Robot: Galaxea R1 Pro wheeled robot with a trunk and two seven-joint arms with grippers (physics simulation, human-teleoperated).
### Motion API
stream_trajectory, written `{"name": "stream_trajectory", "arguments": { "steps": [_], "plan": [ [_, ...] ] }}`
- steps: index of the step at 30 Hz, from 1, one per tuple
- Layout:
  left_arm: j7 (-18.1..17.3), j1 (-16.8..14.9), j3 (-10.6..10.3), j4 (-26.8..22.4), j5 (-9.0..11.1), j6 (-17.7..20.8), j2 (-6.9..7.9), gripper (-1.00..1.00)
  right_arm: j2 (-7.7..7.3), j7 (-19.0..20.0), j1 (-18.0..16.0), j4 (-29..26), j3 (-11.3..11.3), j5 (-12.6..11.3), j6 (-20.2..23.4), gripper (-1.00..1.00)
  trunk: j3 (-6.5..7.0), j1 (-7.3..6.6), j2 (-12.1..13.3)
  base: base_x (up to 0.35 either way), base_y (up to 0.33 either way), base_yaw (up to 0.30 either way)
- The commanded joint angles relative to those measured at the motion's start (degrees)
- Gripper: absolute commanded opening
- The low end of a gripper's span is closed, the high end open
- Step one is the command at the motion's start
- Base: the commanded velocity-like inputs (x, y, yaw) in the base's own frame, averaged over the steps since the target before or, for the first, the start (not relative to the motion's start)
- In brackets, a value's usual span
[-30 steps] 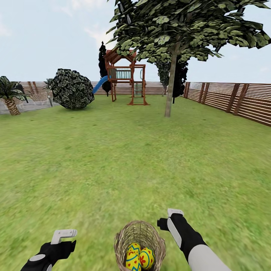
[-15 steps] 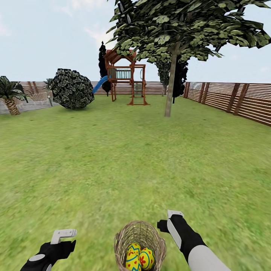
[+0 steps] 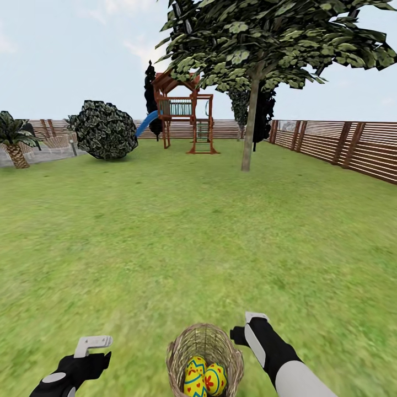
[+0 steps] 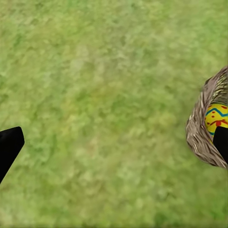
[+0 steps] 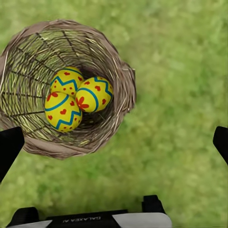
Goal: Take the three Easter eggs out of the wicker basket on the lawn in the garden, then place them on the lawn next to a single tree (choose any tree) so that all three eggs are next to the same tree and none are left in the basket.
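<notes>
The basket sits on the lawn at 6 o'clock in the head view, right at the robot's feet. All three eggs lie in it, bunched and touching one another; the head view shows two of them clearly.

The right gripper hangs just beside the basket rim at about 1 o'clock from it, not touching; in the right wrist view its jaws stand wide apart, with the basket below and partly to one side of them. The left gripper hovers over bare grass at 9 o'clock from the basket, well apart; its jaws are also spread, and the left wrist view catches the basket's edge with one egg beyond one fingertip.

Far off at 1 o'clock stands the tree, its pale trunk leaning slightly, open grass between it and the basket. A playset with a slide stands at 12 o'clock, a round bush at 11, a palm at 10, and a slatted fence runs along 2 o'clock.
</notes>
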Motion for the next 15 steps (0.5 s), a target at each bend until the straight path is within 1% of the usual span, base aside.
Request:
{"name": "stream_trajectory", "arguments": {
  "steps": [1,15],
  "plan": [
    [0.2,0.0,0.0,-0.1,0.0,0.3,0.02,1.00,0.03,-0.4,0.0,0.0,-0.1,-0.6,0.2,1.00,-0.28,0.25,-0.5,0.000,0.000,0.000],
    [0.2,0.0,0.0,-0.2,0.1,0.3,0.02,1.00,0.02,-0.3,0.0,1.3,-0.1,-0.6,0.2,1.00,-2.79,3.32,-6.1,0.000,0.000,0.000]
  ]
}}
